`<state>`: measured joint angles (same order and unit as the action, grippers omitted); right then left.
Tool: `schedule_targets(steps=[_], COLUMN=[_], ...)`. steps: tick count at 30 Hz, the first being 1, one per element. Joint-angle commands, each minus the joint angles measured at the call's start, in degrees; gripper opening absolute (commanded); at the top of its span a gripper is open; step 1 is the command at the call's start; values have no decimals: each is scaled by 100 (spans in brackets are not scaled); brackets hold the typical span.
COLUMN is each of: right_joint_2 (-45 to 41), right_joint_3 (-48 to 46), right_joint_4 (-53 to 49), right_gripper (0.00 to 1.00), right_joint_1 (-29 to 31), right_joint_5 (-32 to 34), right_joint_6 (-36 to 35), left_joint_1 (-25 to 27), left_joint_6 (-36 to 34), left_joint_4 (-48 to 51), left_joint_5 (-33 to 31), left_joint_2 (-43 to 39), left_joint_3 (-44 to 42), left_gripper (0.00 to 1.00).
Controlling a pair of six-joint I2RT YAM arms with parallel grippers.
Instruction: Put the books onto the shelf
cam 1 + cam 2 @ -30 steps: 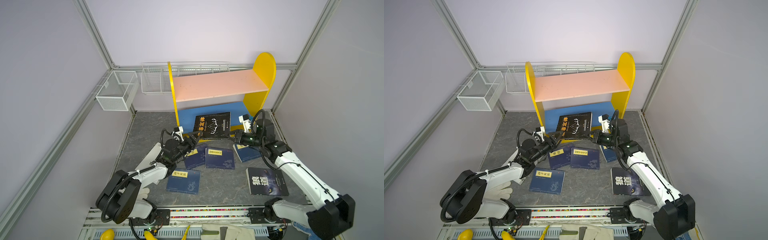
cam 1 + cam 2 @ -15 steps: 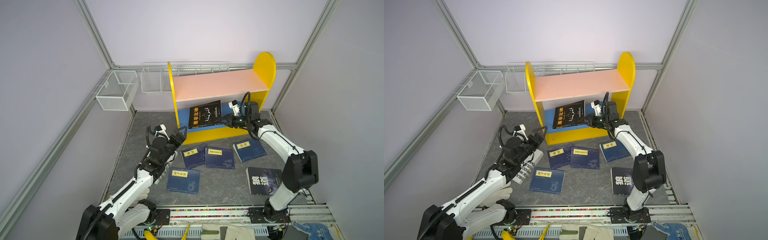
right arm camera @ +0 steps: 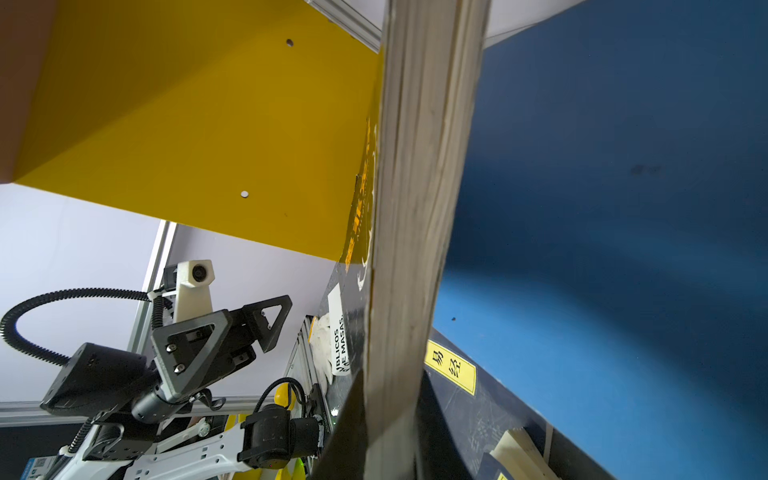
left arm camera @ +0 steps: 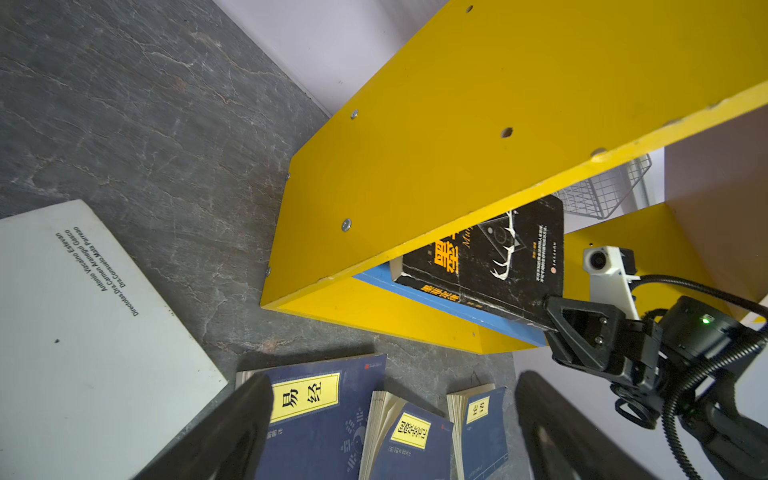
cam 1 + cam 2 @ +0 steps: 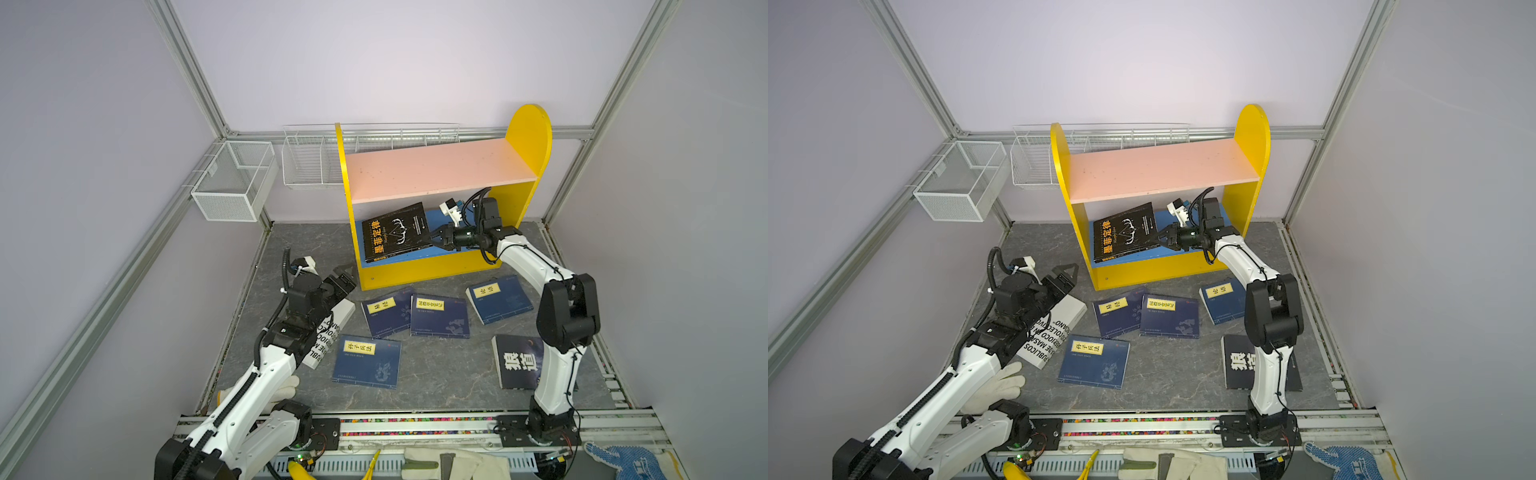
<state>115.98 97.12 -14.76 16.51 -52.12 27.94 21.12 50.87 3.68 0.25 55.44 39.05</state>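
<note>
On the bottom level of the shelf [image 5: 440,174] the black book [image 5: 395,232] sits tilted; the right gripper [image 5: 434,240] pinches its edge. The left gripper [image 5: 347,277] is spread wide.

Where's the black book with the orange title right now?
In both top views the black book leans in the lower compartment of the shelf, left side, above the blue board, held at its right edge by the right gripper.
</note>
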Motion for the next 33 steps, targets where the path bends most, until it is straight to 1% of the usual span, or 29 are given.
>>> schedule_targets(steps=[1,3,7,12,17,20,22,25,27,28,33], right_joint_2=[213,329,515,697,792,841,843,784,692,644,377], right_joint_3=[445,569,703,972,1079,1146,1150,1193,1165,1156,1104], right_joint_4=[-22,-201,-209,-572,-808,-983,-1028,-1140,-1190,-1219,-1264], right_gripper=[13,14,15,15,16,29,40,51,61,63,64], right_joint_1=[52,77,172,203,203,203,194,177,147,142,158], right_joint_5=[-290,-205,-228,-101,-241,-198,-75,241,549,712,1491], right_joint_6=[-336,-411,-438,-578,-719,-782,-780,-815,-804,-803,-827], left_joint_1=[-37,-34,-47,-51,-67,-67,-72,-68,-73,-69,-71], left_joint_6=[-211,-272,-362,-436,-463,-486,-512,-622,-723,-772,-942], left_joint_4=[150,182,194,185,167,74,27,59,127,145,201], left_joint_5=[-40,-67,-86,-71,-106,-24,27,58,67,67,94], left_joint_2=[111,189,371,535,633,708,763,883,980,1017,1249], left_joint_3=[255,319,443,535,566,582,619,753,878,932,1217], left_gripper=[92,92,92,92,92,92,92,92,92,92,92])
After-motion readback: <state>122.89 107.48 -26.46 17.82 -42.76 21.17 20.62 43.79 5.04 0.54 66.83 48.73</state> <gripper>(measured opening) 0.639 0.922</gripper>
